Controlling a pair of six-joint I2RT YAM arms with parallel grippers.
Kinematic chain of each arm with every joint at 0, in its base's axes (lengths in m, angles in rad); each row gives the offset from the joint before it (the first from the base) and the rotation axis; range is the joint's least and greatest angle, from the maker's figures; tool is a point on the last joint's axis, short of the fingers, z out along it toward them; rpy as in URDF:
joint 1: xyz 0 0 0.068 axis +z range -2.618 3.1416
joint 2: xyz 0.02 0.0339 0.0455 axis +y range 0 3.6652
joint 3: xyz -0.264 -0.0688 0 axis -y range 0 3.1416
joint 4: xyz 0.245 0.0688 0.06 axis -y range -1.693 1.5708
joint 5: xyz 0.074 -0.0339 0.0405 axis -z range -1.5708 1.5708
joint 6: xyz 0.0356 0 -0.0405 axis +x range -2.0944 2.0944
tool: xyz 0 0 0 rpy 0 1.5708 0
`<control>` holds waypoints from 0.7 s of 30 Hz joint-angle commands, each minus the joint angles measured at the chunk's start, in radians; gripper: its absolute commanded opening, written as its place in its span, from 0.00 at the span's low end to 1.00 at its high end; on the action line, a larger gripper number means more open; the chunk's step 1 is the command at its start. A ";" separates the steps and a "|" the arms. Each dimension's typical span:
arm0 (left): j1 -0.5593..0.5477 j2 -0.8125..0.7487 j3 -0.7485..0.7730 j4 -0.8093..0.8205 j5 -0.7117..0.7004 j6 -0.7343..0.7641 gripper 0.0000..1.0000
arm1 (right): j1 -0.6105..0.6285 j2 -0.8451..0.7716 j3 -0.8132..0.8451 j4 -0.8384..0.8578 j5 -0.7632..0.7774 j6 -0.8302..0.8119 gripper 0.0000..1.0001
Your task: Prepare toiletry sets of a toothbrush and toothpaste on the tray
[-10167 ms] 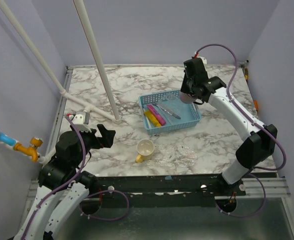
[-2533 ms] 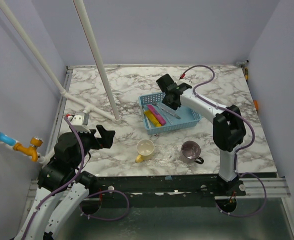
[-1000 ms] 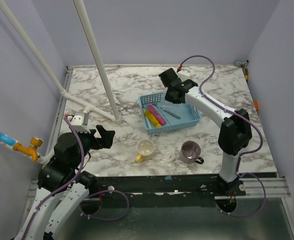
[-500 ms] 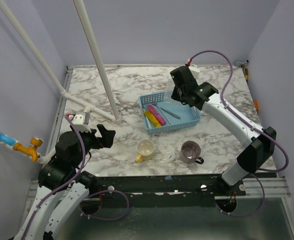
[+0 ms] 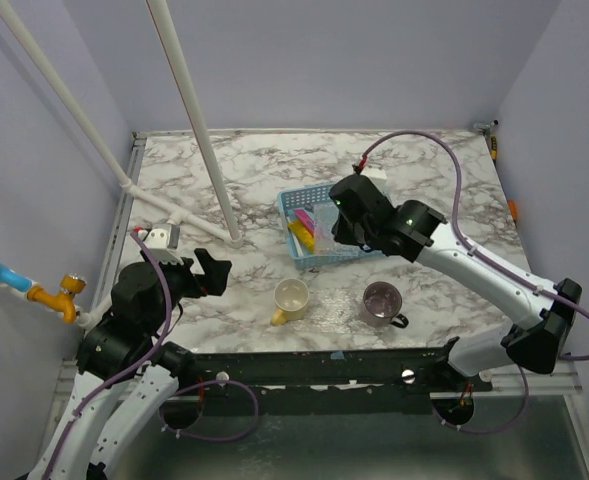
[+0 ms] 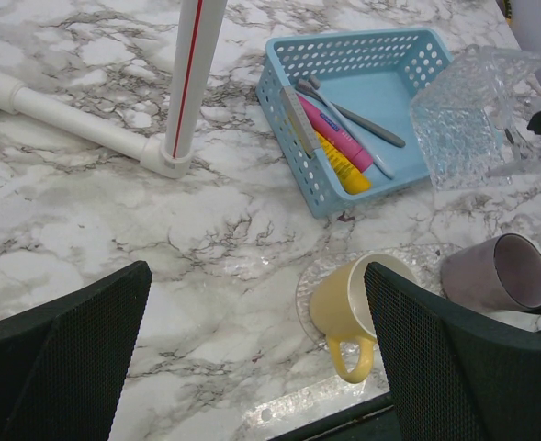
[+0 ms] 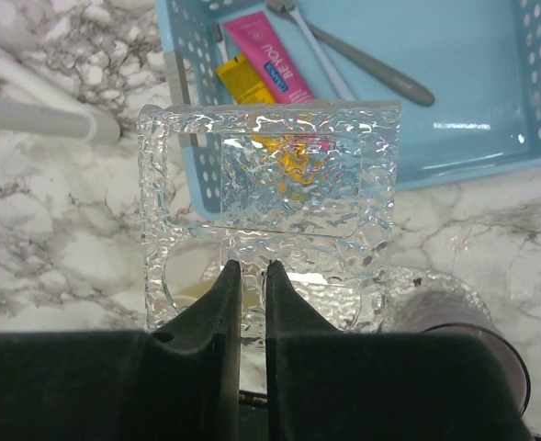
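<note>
My right gripper (image 7: pixel 250 266) is shut on the near edge of a clear textured tray (image 7: pixel 270 156), holding it in the air over the blue basket (image 7: pixel 490 110). The left wrist view shows the same tray (image 6: pixel 463 115) tilted above the basket's right end. In the basket lie a pink toothpaste tube (image 6: pixel 336 136), a yellow toothpaste tube (image 6: pixel 342 167), a grey toothbrush (image 6: pixel 362 119) and a pale blue toothbrush (image 7: pixel 316 50). The left gripper (image 6: pixel 261 367) is open and holds nothing, down at the front left, far from the basket.
A yellow mug (image 5: pixel 292 298) and a purple mug (image 5: pixel 381 303) stand near the front edge on a clear textured patch. A white pole (image 5: pixel 199 130) rises left of the basket (image 5: pixel 294 200), with a white pipe on the table behind it. The right arm (image 5: pixel 454 255) reaches across the table.
The right gripper has come forward from behind the basket to over it, carrying the clear tray. The left arm has not moved.
</note>
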 commanded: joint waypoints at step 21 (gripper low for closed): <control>0.006 -0.010 -0.001 -0.017 -0.028 -0.007 0.99 | 0.239 -0.193 -0.327 -0.038 0.004 0.275 0.00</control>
